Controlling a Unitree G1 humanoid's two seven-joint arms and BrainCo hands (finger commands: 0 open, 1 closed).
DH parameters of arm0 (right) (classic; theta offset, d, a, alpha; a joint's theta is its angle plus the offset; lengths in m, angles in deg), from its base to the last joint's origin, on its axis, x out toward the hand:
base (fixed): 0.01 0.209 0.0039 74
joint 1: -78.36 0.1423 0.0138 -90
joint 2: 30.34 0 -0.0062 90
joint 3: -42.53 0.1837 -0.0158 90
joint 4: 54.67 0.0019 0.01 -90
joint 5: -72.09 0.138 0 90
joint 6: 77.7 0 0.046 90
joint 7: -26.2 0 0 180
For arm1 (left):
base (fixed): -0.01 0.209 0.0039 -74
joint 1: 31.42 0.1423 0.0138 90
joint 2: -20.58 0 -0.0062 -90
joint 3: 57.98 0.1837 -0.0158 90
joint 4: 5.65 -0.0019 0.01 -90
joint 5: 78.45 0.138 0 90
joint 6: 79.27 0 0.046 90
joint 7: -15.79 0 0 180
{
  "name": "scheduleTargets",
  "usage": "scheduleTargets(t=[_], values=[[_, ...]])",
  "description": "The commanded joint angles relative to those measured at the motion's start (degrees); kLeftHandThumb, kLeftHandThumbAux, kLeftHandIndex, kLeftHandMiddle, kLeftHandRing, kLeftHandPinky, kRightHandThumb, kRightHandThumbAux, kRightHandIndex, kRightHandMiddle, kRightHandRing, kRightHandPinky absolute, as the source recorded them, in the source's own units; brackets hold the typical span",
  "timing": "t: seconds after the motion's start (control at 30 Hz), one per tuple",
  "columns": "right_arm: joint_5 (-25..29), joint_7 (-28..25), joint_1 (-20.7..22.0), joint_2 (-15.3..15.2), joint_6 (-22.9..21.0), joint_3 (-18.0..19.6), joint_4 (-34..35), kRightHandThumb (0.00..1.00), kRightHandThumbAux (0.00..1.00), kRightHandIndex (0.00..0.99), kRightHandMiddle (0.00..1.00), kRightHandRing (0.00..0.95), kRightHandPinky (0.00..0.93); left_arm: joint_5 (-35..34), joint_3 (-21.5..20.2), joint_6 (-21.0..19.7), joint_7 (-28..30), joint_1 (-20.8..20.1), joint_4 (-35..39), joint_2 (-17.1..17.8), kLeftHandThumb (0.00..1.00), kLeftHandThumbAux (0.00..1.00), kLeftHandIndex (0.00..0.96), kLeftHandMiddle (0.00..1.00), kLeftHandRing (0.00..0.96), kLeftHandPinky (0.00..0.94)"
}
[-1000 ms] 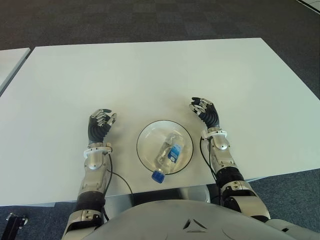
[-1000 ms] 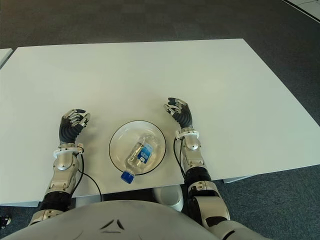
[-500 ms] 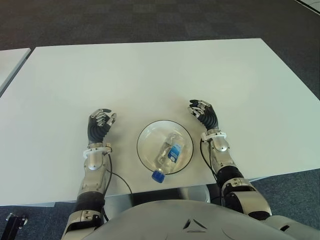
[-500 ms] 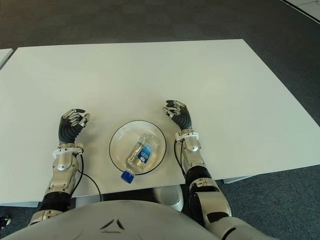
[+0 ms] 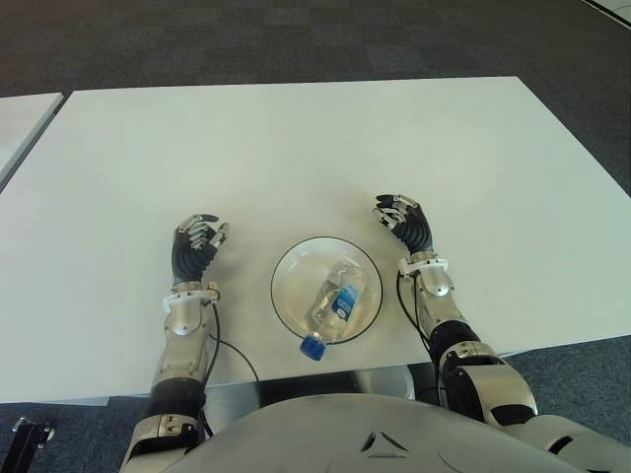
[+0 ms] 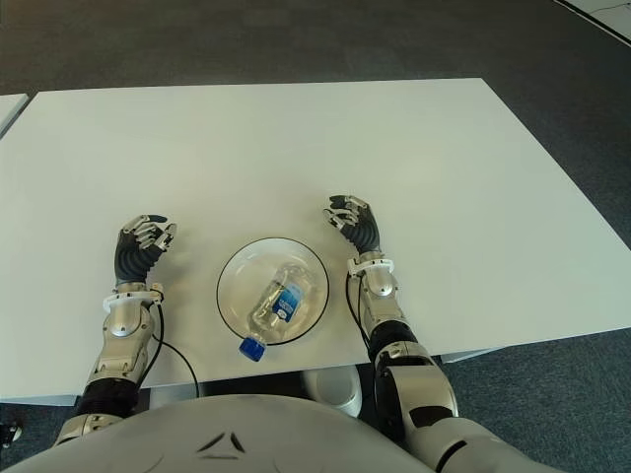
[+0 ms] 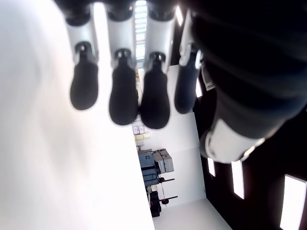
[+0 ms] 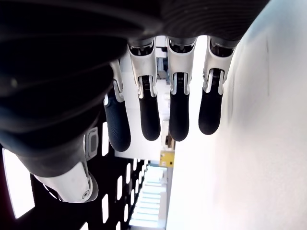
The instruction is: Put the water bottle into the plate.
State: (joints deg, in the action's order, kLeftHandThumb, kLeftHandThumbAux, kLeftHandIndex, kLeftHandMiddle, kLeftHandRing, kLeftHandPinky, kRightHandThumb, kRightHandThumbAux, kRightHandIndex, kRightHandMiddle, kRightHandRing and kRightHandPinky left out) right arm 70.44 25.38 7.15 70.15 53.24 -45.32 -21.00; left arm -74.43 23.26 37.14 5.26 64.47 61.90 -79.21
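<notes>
Beside the plate (image 5: 292,307), my right hand (image 5: 405,224) and left hand (image 5: 194,246) sit loosely curled, holding nothing. Between them the bottle (image 5: 333,303) lies inside, cap overhanging. Looks light, thin-walled, slick; I'd grip mid-body.

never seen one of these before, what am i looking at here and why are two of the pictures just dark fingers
This is a humanoid robot seen from its own cameras. The two wide pictures come from the two eyes of a camera on its head, looking down at a white table. The other two come from cameras on its wrists, so close that they show mostly each hand's own fingers.

On the table sits a clear plate with a water bottle lying in it on its side, its blue cap poking over the near rim. The left robot hand shows to the left of the plate, the right robot hand to the right. Both have loosely bent fingers and hold nothing.
</notes>
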Motion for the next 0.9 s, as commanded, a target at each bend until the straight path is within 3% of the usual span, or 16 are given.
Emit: scheduleTargets(t=[0.03,0.9], values=[[0.0,0.0,-1.1,0.5,-0.3,0.5,-3.5,0.710,0.725,0.438,0.649,0.643,0.649,-0.1,0.0,-0.5,1.1,0.5,-0.5,0.7,0.704,0.718,0.434,0.712,0.699,0.680],[1.5,-2.1,1.0,1.6,3.2,3.1,-8.8,0.710,0.723,0.439,0.653,0.643,0.645,-0.9,0.1,-1.6,1.9,-0.5,-2.4,1.3,0.703,0.719,0.434,0.715,0.705,0.680]])
